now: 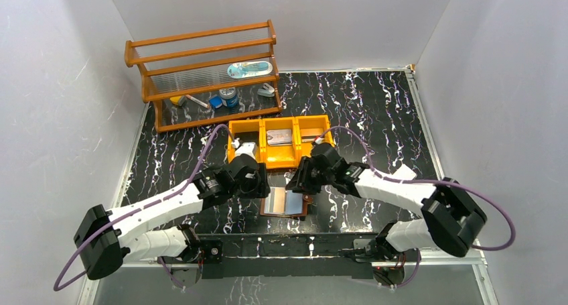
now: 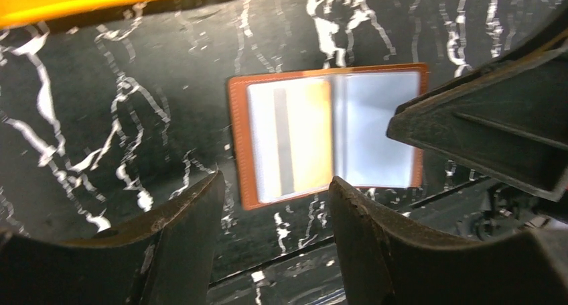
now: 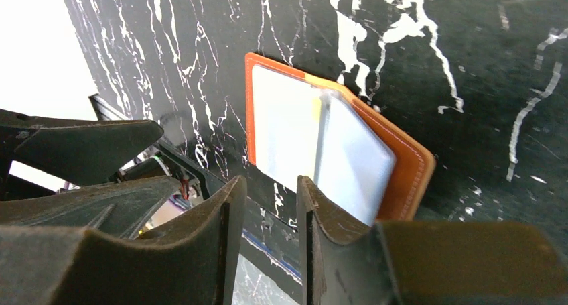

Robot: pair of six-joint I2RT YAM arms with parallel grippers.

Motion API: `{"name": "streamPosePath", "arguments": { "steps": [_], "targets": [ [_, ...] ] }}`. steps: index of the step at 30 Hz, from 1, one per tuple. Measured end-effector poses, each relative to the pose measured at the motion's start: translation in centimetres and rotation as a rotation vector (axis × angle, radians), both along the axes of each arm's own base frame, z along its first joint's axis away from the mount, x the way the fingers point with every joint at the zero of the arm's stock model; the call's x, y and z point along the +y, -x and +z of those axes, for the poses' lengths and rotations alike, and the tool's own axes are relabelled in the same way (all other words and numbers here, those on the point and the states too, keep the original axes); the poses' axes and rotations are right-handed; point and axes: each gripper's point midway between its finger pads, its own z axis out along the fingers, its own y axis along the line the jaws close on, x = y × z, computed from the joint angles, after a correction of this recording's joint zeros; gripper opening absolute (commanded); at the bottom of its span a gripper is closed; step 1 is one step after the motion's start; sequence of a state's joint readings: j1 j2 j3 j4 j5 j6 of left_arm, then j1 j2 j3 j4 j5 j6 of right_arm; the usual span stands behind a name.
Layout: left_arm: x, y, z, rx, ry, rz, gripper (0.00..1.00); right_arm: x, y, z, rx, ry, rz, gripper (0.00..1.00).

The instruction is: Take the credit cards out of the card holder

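The brown card holder (image 1: 285, 203) lies open and flat on the dark marbled table, between my two grippers. In the left wrist view the card holder (image 2: 238, 137) shows two glossy sleeves. A credit card (image 2: 301, 141) with an orange face and a dark stripe sits in its left sleeve. The right sleeve (image 2: 375, 131) looks pale grey-blue. My left gripper (image 1: 261, 187) (image 2: 276, 192) hovers open at the holder's left edge, empty. My right gripper (image 1: 299, 182) (image 3: 271, 192) hovers at its right edge, jaws narrowly open with nothing between them. The card holder (image 3: 405, 161) lies just beyond the right fingers.
An orange three-compartment tray (image 1: 249, 129) stands just behind the grippers, with a flat grey thing in its middle compartment. A wooden rack (image 1: 201, 74) with small items stands at the back left. The table's black front rail (image 1: 288, 241) runs close below the holder.
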State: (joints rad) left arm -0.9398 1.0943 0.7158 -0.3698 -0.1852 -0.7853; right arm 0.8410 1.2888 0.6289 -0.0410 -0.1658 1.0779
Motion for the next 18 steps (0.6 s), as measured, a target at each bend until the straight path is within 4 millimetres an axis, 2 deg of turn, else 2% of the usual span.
{"name": "streamPosePath", "arguments": {
  "steps": [4,9,14,18],
  "targets": [
    [1.9,0.5,-0.9,0.008,-0.044,0.048,0.58,1.6,0.0,-0.1,-0.019,0.066,0.041,0.46],
    [3.1,0.7,-1.2,0.004,-0.065,0.088,0.58,3.0,0.4,-1.1,-0.043,0.18,0.07,0.57],
    [4.0,0.3,-0.8,-0.02,-0.072,0.139,0.58,3.8,1.1,-2.9,-0.059,0.336,0.102,0.66],
    [5.3,0.1,0.1,-0.053,-0.069,0.197,0.59,4.5,1.1,-3.5,-0.091,0.449,0.106,0.7]
  ]
}}
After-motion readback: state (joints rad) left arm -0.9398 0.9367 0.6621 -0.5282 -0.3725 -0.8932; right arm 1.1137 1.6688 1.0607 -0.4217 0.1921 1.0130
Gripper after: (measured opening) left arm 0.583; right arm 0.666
